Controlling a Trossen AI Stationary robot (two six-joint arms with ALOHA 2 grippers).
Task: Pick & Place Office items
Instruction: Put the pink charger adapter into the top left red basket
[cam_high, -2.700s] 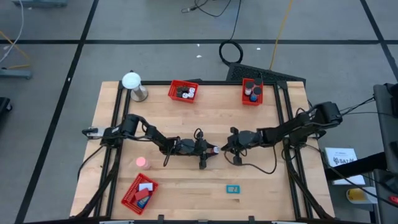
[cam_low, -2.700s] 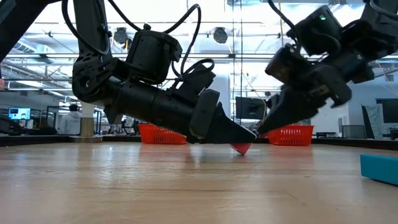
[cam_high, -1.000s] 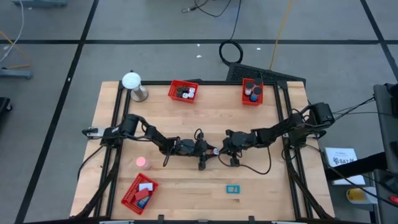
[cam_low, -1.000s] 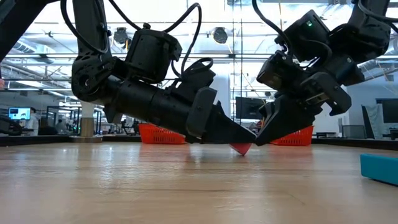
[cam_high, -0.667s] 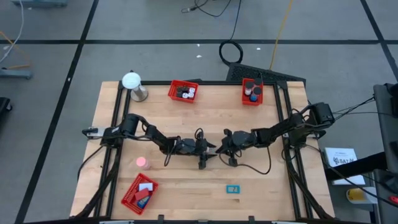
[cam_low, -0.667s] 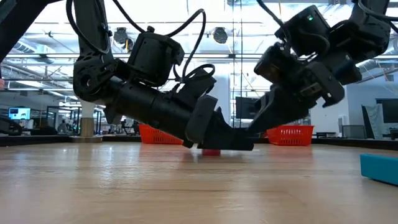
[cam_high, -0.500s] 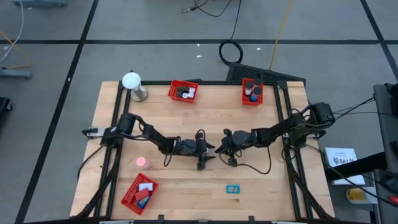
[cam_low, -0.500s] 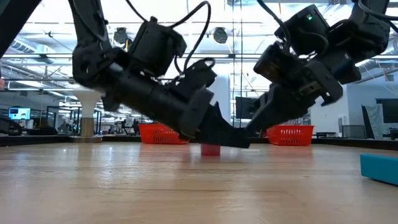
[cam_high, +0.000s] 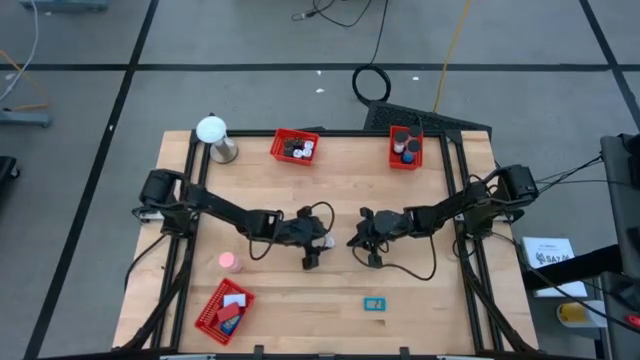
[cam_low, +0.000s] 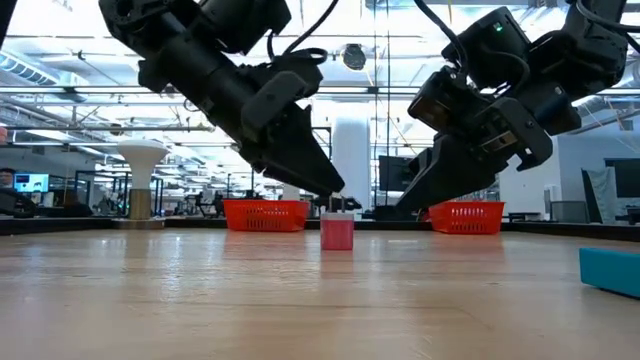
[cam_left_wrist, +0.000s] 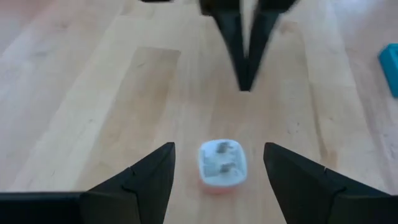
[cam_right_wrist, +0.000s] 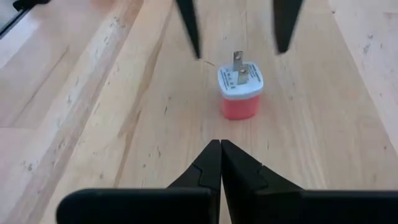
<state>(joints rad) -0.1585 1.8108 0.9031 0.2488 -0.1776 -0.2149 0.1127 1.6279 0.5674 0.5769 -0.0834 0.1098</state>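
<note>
Pink plug (cam_low: 337, 232) stands free between open left hand (cam_low: 338, 201) and closed right hand (cam_right_wrist: 220, 163), prongs blurred.

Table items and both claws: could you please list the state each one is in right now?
Pink plug: upright on the table, prongs up, free between the claws.
Left claw: open, lifted just clear of the plug.
Right claw: shut, low beside the plug, not touching.
Corner tray: holds items.
Blue block: flat on the table.

Wooden bench (cam_high: 420, 290): a pink plug (cam_low: 337, 231) stands upright between both pincers; blue piece (cam_high: 374, 304), pink roll (cam_high: 229, 261), three red trays lie farther off.
</note>
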